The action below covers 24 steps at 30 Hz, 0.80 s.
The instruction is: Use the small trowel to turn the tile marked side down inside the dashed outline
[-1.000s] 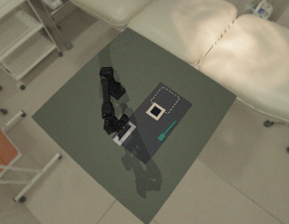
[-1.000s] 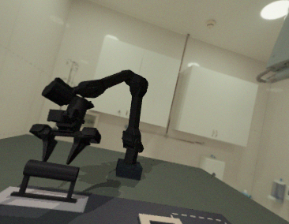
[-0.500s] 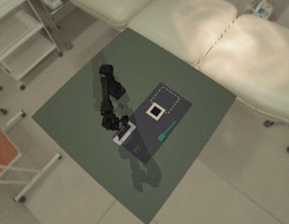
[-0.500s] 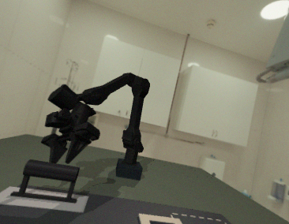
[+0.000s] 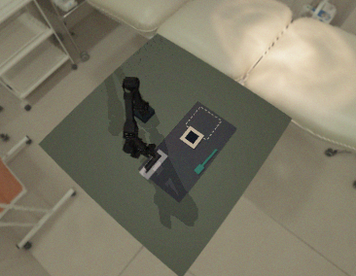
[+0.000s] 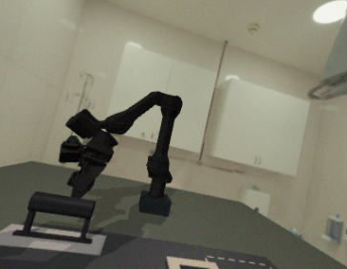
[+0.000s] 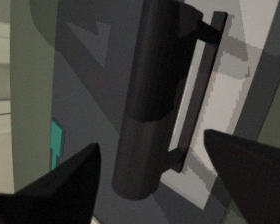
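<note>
The trowel [image 5: 145, 174] [image 6: 63, 206] [image 7: 156, 75] is a flat pale plate with a thick black handle bar raised on two posts. It stands at the near left end of the dark mat [image 5: 227, 130] [image 7: 81, 100]. My gripper [image 5: 155, 155] [image 6: 77, 194] [image 7: 152, 143] is open and empty, tilted just above and behind the handle; in the wrist view the handle's end shows between the fingertips. The cream-bordered tile [image 5: 192, 137] [image 6: 176, 261] with a dark central square lies flat, overlapping the near side of the dashed outline [image 5: 221, 120]. Its underside is hidden.
A teal long-handled tool [image 5: 199, 169] [image 7: 57, 137] with a small square blade lies on the mat near its right edge. The arm's base [image 5: 144, 115] [image 6: 155, 204] stands on the green table [image 5: 91, 141], left of the mat.
</note>
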Motion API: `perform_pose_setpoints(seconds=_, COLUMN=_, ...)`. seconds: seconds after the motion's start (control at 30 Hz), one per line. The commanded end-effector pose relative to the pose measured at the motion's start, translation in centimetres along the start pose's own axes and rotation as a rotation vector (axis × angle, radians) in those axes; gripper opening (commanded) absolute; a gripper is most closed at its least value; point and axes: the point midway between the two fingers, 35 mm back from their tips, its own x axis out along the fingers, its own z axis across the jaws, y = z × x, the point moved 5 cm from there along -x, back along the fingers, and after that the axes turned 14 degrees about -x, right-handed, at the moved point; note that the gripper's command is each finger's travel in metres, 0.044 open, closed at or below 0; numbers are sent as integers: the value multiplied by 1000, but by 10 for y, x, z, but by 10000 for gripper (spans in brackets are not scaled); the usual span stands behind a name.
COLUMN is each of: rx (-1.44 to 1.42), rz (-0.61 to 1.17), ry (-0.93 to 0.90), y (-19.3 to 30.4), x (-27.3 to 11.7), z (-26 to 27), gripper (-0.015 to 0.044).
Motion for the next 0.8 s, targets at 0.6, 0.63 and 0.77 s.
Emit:
perform_pose_setpoints(seconds=0.6, rx=292, rz=-38, ry=-75, y=10, x=6, z=-4, gripper=300)
perform_pose_setpoints(seconds=0.63, rx=291, rz=-38, ry=-75, y=10, x=7, z=-4, gripper=300)
perform_pose_setpoints(seconds=0.77, rx=291, rz=-37, ry=-75, y=9, x=14, z=-4, gripper=300)
